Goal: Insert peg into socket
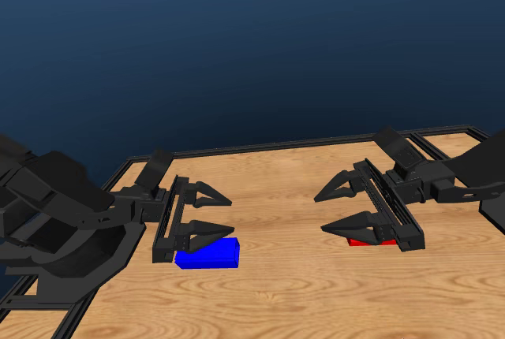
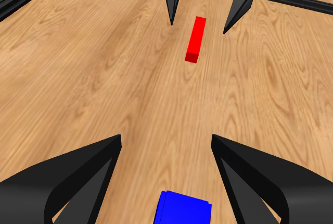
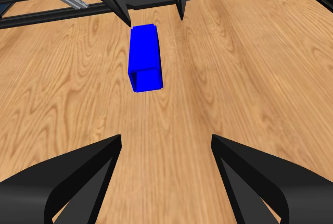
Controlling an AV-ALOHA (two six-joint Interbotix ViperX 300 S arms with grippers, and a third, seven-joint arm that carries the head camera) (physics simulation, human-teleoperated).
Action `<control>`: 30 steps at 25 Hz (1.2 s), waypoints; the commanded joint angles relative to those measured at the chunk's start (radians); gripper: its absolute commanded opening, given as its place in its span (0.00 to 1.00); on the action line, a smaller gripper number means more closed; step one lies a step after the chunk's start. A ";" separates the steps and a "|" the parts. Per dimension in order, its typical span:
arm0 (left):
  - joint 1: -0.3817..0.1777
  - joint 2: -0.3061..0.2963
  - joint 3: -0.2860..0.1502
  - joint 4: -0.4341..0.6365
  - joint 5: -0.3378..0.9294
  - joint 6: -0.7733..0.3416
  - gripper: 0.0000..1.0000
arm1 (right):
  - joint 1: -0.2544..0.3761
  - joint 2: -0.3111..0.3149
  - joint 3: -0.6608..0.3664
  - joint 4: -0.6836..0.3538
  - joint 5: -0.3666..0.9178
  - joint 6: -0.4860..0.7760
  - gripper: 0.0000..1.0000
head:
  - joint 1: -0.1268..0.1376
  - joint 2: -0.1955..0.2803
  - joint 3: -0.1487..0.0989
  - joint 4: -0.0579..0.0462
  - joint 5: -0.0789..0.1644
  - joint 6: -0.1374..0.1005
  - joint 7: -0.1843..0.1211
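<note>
- socket [image 1: 207, 254] flat on table [image 1: 276, 292], under my left gripper [image 1: 222, 213], jaws spread, not touching
- right gripper [image 1: 325, 211] spread over peg [image 1: 363, 241], nothing held

The worktop [image 1: 300, 292] is rendered as light wood with a visible grain — smooth, faintly sheened. The peg [image 2: 196, 39] and socket [image 3: 144, 57] are shown as plain, flat-coloured solids, untextured. Both claws — left [image 1: 211, 214], right [image 1: 341, 208] — are finished matt black.
</note>
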 commanded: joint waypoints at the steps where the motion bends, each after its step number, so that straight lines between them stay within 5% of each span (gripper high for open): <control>1: 0.007 0.007 -0.035 0.036 0.121 -0.017 1.00 | -0.004 -0.013 -0.021 -0.003 -0.017 0.006 1.00 | -0.008 0.021 -0.025 0.003 0.010 0.024 0.000; 9: 0.027 0.014 -0.016 0.090 0.196 -0.083 1.00 | 0.006 -0.037 -0.004 0.004 -0.021 -0.009 1.00 | -0.039 0.070 -0.047 0.004 0.053 0.047 0.005; 10: 0.066 0.012 -0.047 0.115 0.280 -0.113 1.00 | 0.006 -0.037 -0.001 0.008 -0.027 -0.012 1.00 | -0.041 0.076 -0.050 0.004 0.056 0.049 0.007; 11: 0.035 0.016 -0.017 0.095 0.223 -0.093 1.00 | 0.006 -0.038 0.000 0.007 -0.028 -0.011 1.00 | -0.042 0.079 -0.052 0.004 0.060 0.050 0.008; 18: 0.059 0.141 -0.090 0.197 0.380 -0.230 1.00 | -0.008 -0.048 0.034 0.020 -0.075 0.005 1.00 | -0.054 0.113 -0.072 0.003 0.080 0.052 0.011; 25: 0.039 0.220 -0.070 0.270 0.419 -0.385 0.99 | -0.035 -0.054 0.092 0.030 -0.078 0.025 1.00 | -0.062 0.135 -0.086 0.000 0.089 0.044 0.006; 26: 0.049 0.218 -0.073 0.271 0.434 -0.384 0.04 | -0.036 -0.056 0.099 0.032 -0.075 0.027 1.00 | -0.063 0.135 -0.087 -0.001 0.090 0.042 0.004; 30: 0.063 0.189 -0.064 0.274 0.398 -0.352 0.00 | -0.031 -0.030 0.131 0.053 -0.023 0.040 1.00 | -0.076 0.135 -0.085 -0.009 0.080 0.020 -0.026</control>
